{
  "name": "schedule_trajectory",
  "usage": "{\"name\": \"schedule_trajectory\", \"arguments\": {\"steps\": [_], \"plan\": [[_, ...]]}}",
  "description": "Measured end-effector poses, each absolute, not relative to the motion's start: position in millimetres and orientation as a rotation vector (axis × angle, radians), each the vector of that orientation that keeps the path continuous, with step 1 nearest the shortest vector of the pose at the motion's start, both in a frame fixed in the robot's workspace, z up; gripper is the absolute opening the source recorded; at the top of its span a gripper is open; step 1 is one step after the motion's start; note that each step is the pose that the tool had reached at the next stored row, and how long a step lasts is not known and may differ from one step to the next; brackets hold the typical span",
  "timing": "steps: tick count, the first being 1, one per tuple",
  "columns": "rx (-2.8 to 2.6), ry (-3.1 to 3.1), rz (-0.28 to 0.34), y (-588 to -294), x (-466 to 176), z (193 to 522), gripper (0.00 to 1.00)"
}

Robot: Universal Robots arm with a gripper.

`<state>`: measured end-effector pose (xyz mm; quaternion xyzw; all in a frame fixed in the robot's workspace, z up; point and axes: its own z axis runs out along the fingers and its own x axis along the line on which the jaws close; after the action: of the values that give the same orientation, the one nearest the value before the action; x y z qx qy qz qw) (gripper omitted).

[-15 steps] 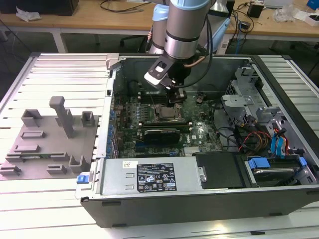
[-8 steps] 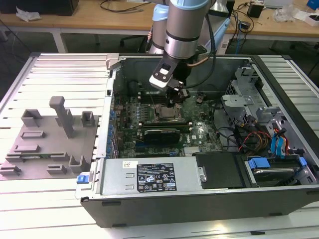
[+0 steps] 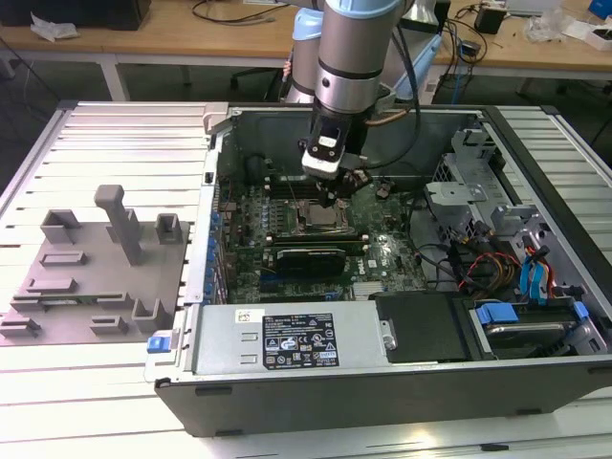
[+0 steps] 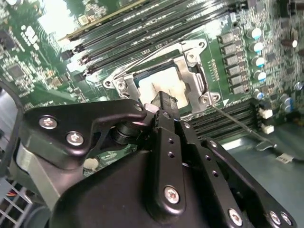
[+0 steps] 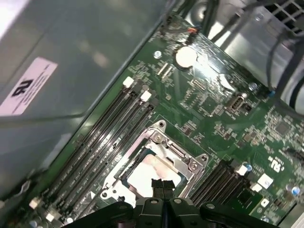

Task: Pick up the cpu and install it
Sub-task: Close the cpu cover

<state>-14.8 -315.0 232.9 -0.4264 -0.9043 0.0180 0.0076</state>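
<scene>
1. Gripper (image 5: pixel 163 184): you have it hanging nose-down inside the open computer case (image 3: pixel 535 397), over the middle of the motherboard (image 3: pixel 382 258). In both wrist views the two black fingertips (image 4: pixel 164 100) are pressed together with only a thin seam between them and nothing clamped there.

2. Cpu (image 4: pixel 154 84): it lies flat in the socket (image 5: pixel 183 160), with its shiny pale top facing up and the metal frame around it. The joined fingertips stand over its centre. Whether they rest on the metal or sit just above it you cannot tell from these angles.

3. Memory slots (image 5: pixel 102 140): long dark rows run along one side of the socket, and a second bank (image 5: pixel 221 175) runs along the opposite side.

4. Retaining lever (image 4: pixel 237 124): a thin wire rod runs out from a corner of the socket, across the board.

5. Coin cell (image 5: pixel 185 57): a round silver disc on the board, well apart from the socket.

6. Fixture plate (image 3: pixel 86 287): grey, with upright blocks, on the ribbed table at the exterior view's left, outside the case.

7. Power supply (image 3: pixel 296 339): a labelled box along the near wall of the case.
</scene>
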Motion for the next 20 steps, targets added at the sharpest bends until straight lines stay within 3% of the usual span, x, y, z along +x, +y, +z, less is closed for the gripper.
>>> {"name": "schedule_trajectory", "arguments": {"steps": [20], "plan": [[-0.772,-3.036,0.060,-315.0,-14.8,233.0,0.11]]}}
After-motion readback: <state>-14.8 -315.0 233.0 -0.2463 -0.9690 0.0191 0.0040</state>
